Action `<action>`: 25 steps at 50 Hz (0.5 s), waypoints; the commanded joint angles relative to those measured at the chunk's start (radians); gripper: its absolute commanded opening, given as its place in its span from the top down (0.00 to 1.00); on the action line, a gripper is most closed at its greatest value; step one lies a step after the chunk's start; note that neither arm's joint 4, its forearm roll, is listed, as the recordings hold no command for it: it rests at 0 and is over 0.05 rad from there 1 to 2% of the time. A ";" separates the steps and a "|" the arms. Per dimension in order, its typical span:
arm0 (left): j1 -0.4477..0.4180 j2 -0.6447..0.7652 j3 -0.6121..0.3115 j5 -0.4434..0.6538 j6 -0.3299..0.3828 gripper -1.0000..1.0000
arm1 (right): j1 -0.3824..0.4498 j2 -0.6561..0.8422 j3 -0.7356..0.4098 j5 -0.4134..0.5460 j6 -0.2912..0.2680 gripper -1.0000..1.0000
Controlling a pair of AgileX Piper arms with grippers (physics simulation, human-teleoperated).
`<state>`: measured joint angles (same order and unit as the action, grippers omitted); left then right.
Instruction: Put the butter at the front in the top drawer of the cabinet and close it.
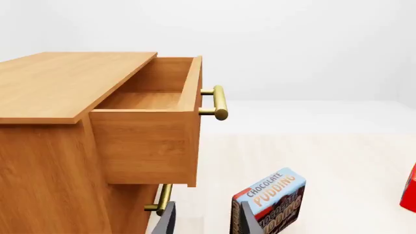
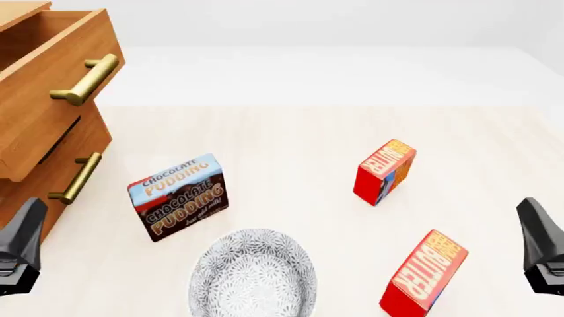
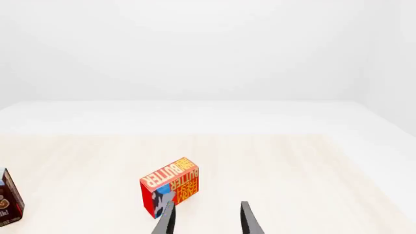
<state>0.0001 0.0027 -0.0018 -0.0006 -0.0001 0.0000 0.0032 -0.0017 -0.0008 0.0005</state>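
Observation:
The front butter [image 2: 424, 272] is a red carton lying tilted on the table near the front right, a short way left of my right gripper [image 2: 542, 254]. Its twin [image 2: 385, 170] stands farther back and shows in the right wrist view [image 3: 170, 192], just beyond my open right gripper [image 3: 208, 204]. The cabinet [image 2: 75, 155] stands at the far left with its top drawer [image 2: 44, 99] pulled out and nothing visible inside [image 1: 140, 100]. My left gripper [image 1: 206, 207] is open and holds nothing, low in front of the cabinet [image 1: 52, 165].
A Chocolate Pudding box [image 2: 179, 196] stands just right of the cabinet, close ahead of the left gripper [image 1: 270, 202]. A patterned grey bowl [image 2: 253, 274] sits at the front middle. A brass handle [image 2: 86, 79] sticks out from the open drawer, with a lower drawer's handle [image 2: 75, 178] below.

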 commanded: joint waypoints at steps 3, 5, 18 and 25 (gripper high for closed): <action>0.000 0.002 -0.003 0.001 -0.001 0.00 | 0.000 0.004 -0.003 -0.001 0.000 0.00; 0.000 0.002 -0.004 0.002 -0.001 0.00 | 0.000 0.004 -0.003 -0.001 0.001 0.00; -0.004 0.000 -0.009 0.012 0.015 0.00 | 0.000 0.005 -0.003 -0.001 0.001 0.00; 0.003 -0.002 -0.064 0.070 -0.019 0.00 | 0.000 0.005 -0.003 -0.001 0.001 0.00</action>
<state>-0.0028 0.0019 -0.0261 0.0259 -0.0009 0.0000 0.0083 -0.0052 -0.0014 0.0018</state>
